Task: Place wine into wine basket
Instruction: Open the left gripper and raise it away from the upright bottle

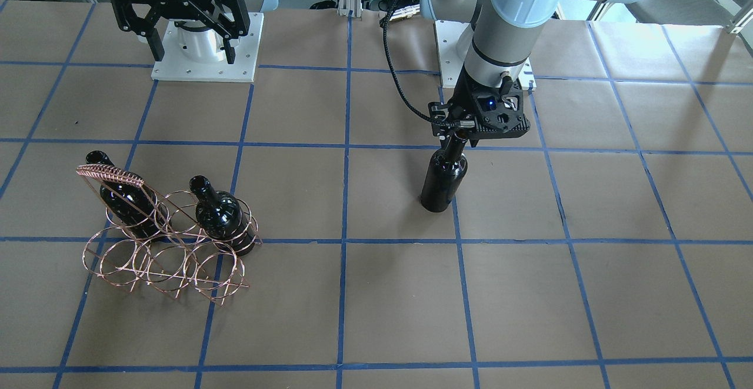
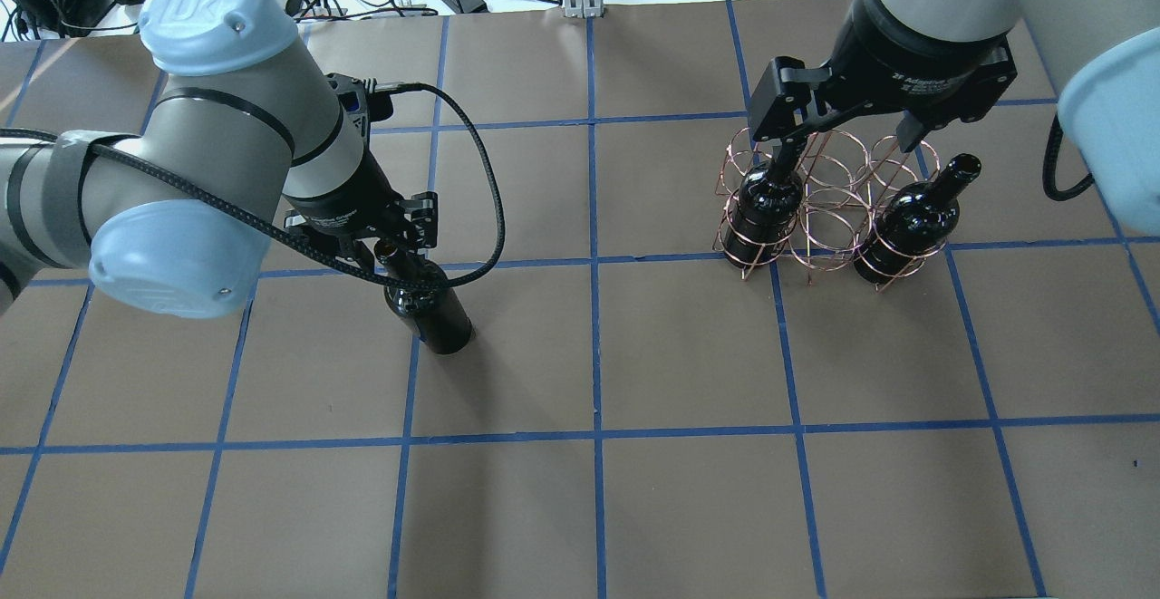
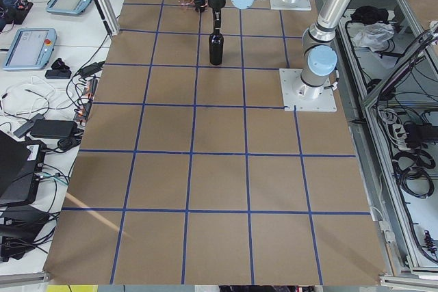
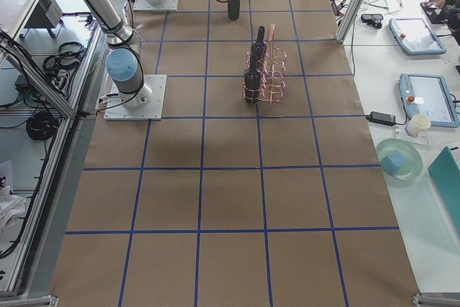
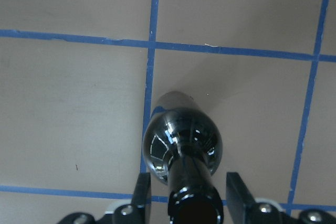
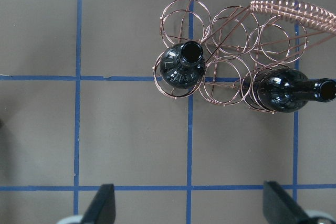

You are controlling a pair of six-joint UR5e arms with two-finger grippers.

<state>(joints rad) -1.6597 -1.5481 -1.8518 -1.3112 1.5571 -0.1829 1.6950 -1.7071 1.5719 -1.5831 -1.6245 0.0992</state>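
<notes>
The wine (image 1: 444, 180) is a glossy black bottle standing upright on the brown table, apart from the basket; it also shows in the overhead view (image 2: 433, 313) and the left wrist view (image 5: 181, 140). My left gripper (image 1: 456, 139) (image 2: 396, 250) (image 5: 189, 200) is open, with a finger on each side of the bottle's neck and a small gap on both sides. The copper wine basket (image 1: 112, 172) (image 6: 294, 13) holds two look-alike bottles (image 1: 120, 195) (image 1: 220, 212) in its rings. My right gripper (image 2: 843, 150) (image 6: 189, 208) hangs open and empty above the basket.
The table is brown paper with a blue tape grid. The arm bases (image 1: 206, 47) stand at the robot's side of the table. A black cable (image 2: 489, 182) loops beside the left wrist. Benches with tablets (image 4: 420, 34) line the table's side opposite the arm bases.
</notes>
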